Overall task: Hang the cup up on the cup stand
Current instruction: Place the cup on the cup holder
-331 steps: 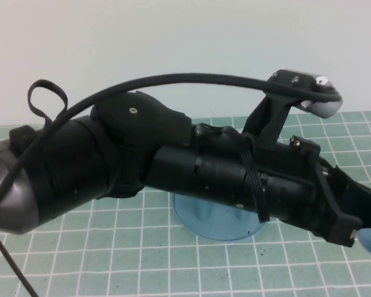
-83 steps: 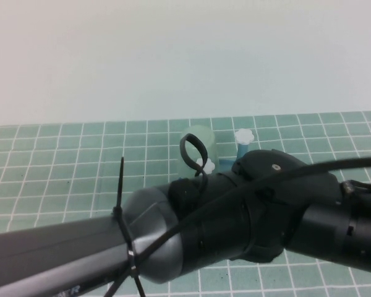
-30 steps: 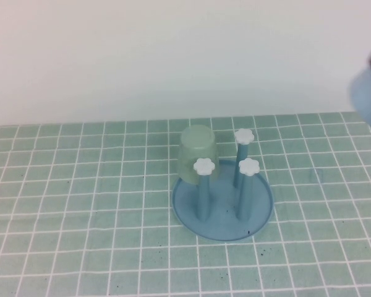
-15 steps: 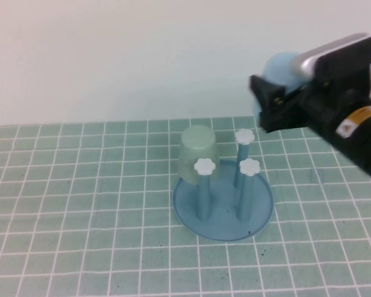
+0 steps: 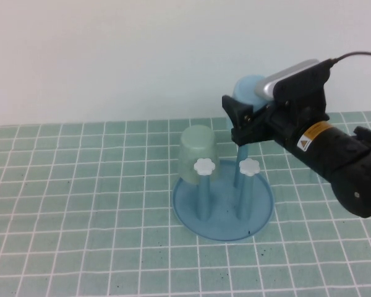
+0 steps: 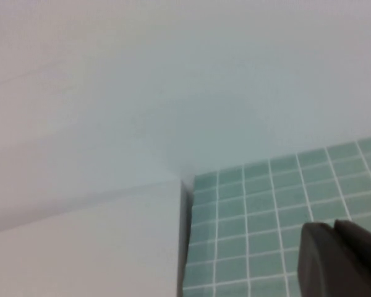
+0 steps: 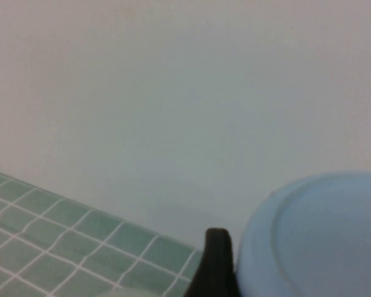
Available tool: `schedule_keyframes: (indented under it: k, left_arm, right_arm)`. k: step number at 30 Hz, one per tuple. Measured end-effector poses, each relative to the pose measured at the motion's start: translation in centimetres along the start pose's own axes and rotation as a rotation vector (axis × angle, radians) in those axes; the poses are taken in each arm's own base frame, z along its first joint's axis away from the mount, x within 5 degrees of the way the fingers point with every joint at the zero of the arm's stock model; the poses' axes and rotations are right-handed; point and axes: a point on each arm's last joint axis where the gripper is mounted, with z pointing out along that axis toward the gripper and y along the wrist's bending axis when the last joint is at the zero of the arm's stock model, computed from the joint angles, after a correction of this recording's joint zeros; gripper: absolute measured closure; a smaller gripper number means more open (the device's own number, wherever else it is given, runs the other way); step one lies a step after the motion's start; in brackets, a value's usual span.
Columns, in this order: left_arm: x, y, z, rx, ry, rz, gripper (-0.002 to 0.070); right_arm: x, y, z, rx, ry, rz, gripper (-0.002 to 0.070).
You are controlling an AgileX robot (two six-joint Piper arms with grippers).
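Observation:
The cup stand (image 5: 223, 212) is a round blue dish with upright pegs; two white flower knobs (image 5: 249, 166) show at the front. My right gripper (image 5: 243, 116) comes in from the right, shut on the light blue cup (image 5: 247, 90), held bottom-up above the stand's back right peg, whose knob is hidden behind it. In the right wrist view the cup's base (image 7: 321, 241) fills the corner beside one dark finger (image 7: 216, 267). My left gripper (image 6: 331, 229) shows only in the left wrist view, fingers together, empty, over the mat.
A pale green cup (image 5: 196, 154) sits upside down on the stand's back left peg. The green grid mat (image 5: 80, 204) covers the table up to a white wall. A white block (image 6: 80, 247) lies at the mat's edge in the left wrist view.
My right gripper has carried the light blue cup leftward from the right edge to above the stand's back peg. The left arm, which blocked the view earlier, has left it.

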Motion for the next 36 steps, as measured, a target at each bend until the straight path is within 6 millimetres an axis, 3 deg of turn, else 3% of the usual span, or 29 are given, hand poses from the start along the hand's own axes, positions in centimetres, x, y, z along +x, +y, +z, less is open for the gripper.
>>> schedule_keyframes:
  k: [4, 10, 16, 23, 30, 33, 36]
  left_arm:
    - [2.5, -1.1, 1.4, 0.030, -0.024, 0.038, 0.0675]
    - [6.5, -2.9, 1.3, 0.121, -0.132, 0.063, 0.0675]
    - [8.7, -4.4, 0.8, 0.225, -0.204, 0.119, 0.0675]
    - [10.6, -5.1, 1.7, 0.244, -0.154, 0.116, 0.0675]
    - [15.2, -6.3, 3.0, 0.272, -0.061, 0.110, 0.0675]
    - [15.1, -6.5, 2.9, 0.301, -0.049, 0.051, 0.0675]
    - [15.2, -6.7, 2.9, 0.320, -0.037, 0.011, 0.0675]
  right_arm:
    - [1.6, 0.0, 0.5, -0.002, 0.040, 0.000, 0.0087]
    - [3.6, 0.1, 1.3, -0.009, 0.087, -0.006, 0.0087]
    - [4.8, 0.2, 2.3, -0.016, 0.110, -0.004, 0.0087]
    - [4.6, 0.2, 3.3, -0.014, 0.193, 0.011, 0.0042]
    - [4.6, 0.2, 3.5, -0.009, 0.234, 0.039, 0.0008]
    - [4.2, 0.1, 3.3, -0.007, 0.244, 0.041, 0.0007]
    - [2.5, 0.1, 2.6, -0.005, 0.241, 0.039, 0.0010]
